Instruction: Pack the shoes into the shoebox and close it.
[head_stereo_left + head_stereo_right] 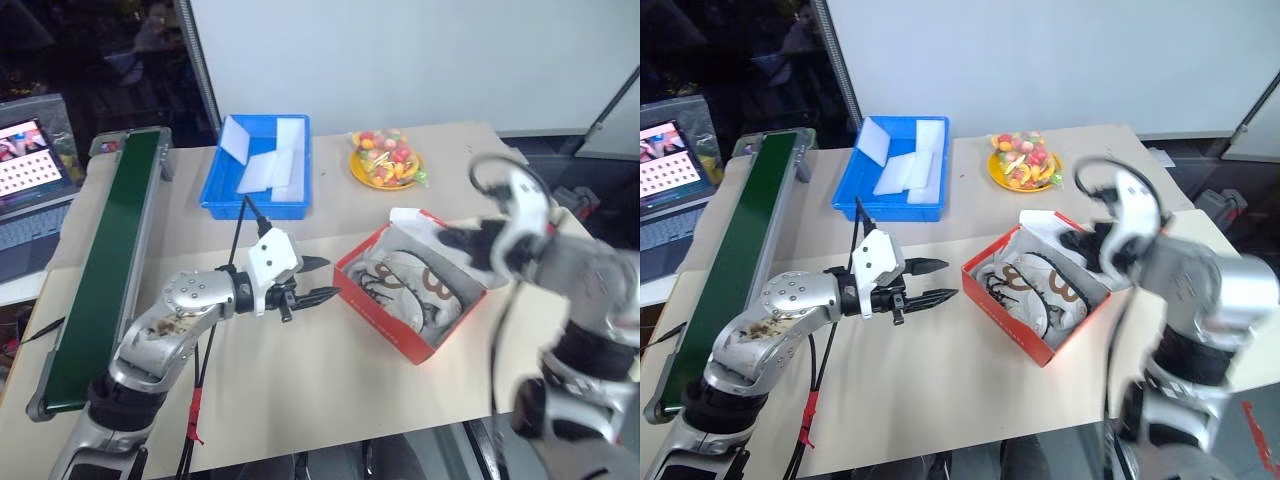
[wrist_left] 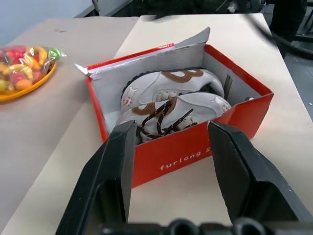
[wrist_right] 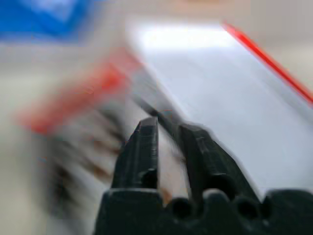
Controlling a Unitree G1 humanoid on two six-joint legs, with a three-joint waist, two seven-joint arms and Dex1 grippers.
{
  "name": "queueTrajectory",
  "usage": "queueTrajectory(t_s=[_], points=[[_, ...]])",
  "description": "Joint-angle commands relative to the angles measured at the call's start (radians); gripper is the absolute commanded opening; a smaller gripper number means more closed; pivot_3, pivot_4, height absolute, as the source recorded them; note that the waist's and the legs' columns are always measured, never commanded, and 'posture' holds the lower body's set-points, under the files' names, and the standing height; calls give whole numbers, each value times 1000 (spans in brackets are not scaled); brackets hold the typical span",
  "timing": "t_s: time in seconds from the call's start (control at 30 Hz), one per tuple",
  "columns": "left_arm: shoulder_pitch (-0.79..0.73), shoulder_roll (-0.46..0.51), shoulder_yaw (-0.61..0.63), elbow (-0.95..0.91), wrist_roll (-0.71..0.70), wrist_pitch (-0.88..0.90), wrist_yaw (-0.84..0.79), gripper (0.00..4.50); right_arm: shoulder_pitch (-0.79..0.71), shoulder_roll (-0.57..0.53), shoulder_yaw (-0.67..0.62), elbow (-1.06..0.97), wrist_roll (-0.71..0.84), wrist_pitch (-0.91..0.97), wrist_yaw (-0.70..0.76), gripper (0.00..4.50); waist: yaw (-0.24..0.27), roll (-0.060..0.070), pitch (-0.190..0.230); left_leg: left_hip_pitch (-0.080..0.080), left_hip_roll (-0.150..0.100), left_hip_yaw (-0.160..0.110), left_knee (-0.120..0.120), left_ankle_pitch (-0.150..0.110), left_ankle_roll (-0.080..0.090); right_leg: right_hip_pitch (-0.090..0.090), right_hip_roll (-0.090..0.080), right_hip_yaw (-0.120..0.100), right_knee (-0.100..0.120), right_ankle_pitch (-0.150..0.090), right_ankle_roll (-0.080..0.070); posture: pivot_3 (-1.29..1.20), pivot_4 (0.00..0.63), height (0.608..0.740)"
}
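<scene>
Fingers of the left gripper point(image 1: 322, 281) are being held apart, with nothing between them, just to the left of the shoebox point(image 1: 385, 322), its tips pointing at the box's near-left wall without touching it. On the far right side of the box the right gripper point(image 1: 455, 238) is being seen through blur; in the right wrist view its two fingers point(image 3: 145, 147) are standing close together with a narrow gap, and whether anything is being pinched between them cannot be told, though the white inside of the lid point(image 3: 205, 83) is lying right in front of them. Further out, the red box is sitting on the table point(image 1: 300, 390) towards its right, turned at an angle, and both white shoes point(image 2: 171, 100) with brown trim and dark laces are lying inside it, as the left wrist view is showing. Packing is therefore being judged as done. Closing is what is being left: the lid is standing raised at the far right edge, not yet folded down over the shoes. Beyond the box, a blue tray point(image 1: 222, 195) and an orange plate point(image 1: 385, 172) of sweets are resting farther back, and a green conveyor point(image 1: 100, 270) is running along the left.
</scene>
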Motion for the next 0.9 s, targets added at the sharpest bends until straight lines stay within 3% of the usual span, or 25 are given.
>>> queueTrajectory(t_s=[0.03,0.13,0.27,0.37,0.4,0.5,0.57,0.63,0.8,0.9], points=[[-23,-9,-2,-7,-1,-35,-18,2480,143,-158,-15,-191,58,7,77,30,-6,1,0,0,0,1,0,0,0,0,0,0,0,0,0,0,150,723],[-35,-15,-7,10,3,-44,-26,2480,301,-295,-7,-221,49,-48,114,30,-9,0,0,4,2,1,1,0,0,3,0,1,-3,0,0,0,150,723],[-48,-23,-14,21,5,-49,-32,2480,509,-443,166,-169,-57,-198,69,30,-3,0,1,8,2,4,2,0,1,8,0,3,-3,0,0,0,150,723],[-54,-26,-15,25,7,-49,-33,2480,503,-374,278,-110,-95,-268,8,30,-7,-2,1,10,3,6,3,0,1,9,0,4,-2,0,0,0,150,723],[-55,-26,-13,23,7,-47,-33,2480,454,-267,266,-64,-99,-271,-41,30,-7,-2,1,10,3,7,3,0,1,10,0,6,-2,0,0,0,150,723],[-56,-26,-8,17,4,-41,-30,2480,299,56,108,93,-112,-238,-186,30,-16,-5,3,16,6,8,1,0,0,15,3,9,-4,1,-1,0,150,723],[-53,-26,-6,11,4,-37,-26,2480,122,269,-176,219,-76,-252,-306,30,-14,-3,3,18,5,9,0,0,0,17,3,12,-4,2,0,0,150,723],[-50,-27,-5,3,3,-30,-21,2480,-58,398,-471,334,11,-270,-390,30,-10,-1,4,19,5,9,1,-1,1,17,5,12,-4,3,1,0,150,723],[-52,-29,-9,-2,4,-29,-16,2480,-225,395,-646,545,84,-373,-438,30,3,1,3,19,4,7,-1,-1,1,15,8,10,-2,4,2,0,150,723],[-57,-32,-12,-3,4,-29,-14,2480,-259,355,-632,692,96,-429,-427,30,-10,1,3,18,4,9,-7,-1,1,12,7,11,-3,4,2,0,150,723]])
